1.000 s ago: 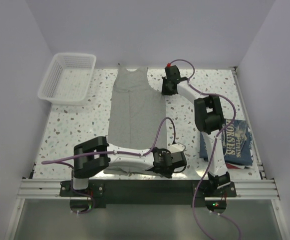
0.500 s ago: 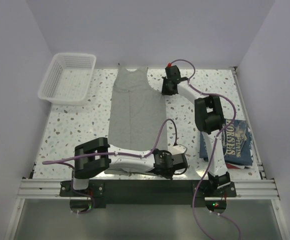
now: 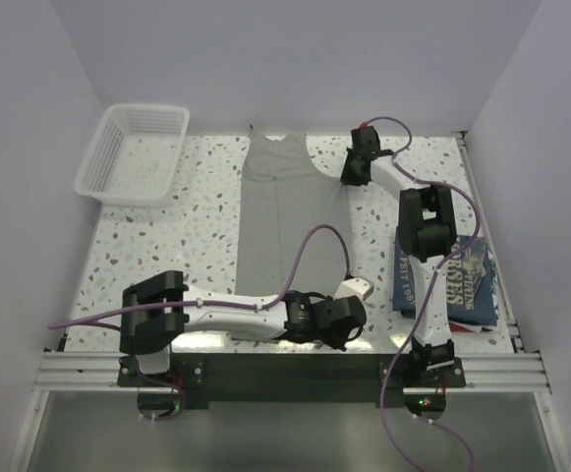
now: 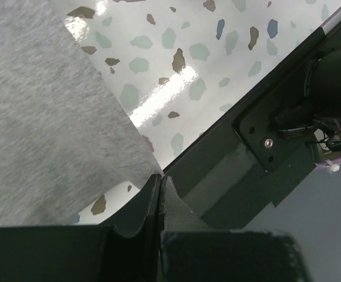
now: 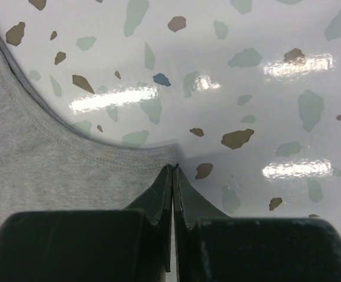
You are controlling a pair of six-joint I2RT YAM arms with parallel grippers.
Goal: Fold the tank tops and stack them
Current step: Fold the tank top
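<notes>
The light grey tank top [image 3: 290, 221] lies flat and lengthwise on the speckled table, neck at the far end. My left gripper [image 3: 339, 329] is shut on its near hem corner [image 4: 141, 158] at the table's front edge. My right gripper [image 3: 356, 169] is shut on its far right armhole corner [image 5: 158, 158]. The navy tank top [image 3: 457, 280] with white lettering lies folded at the right, with a red one showing beneath its near edge [image 3: 477, 329].
A white mesh basket [image 3: 133, 152] stands at the far left. The black front rail [image 4: 246, 153] runs just past the left gripper. White walls close in the table on three sides.
Both grippers have moved to the right, dragging the grey tank top with them; it now lies nearer the table's middle right.
</notes>
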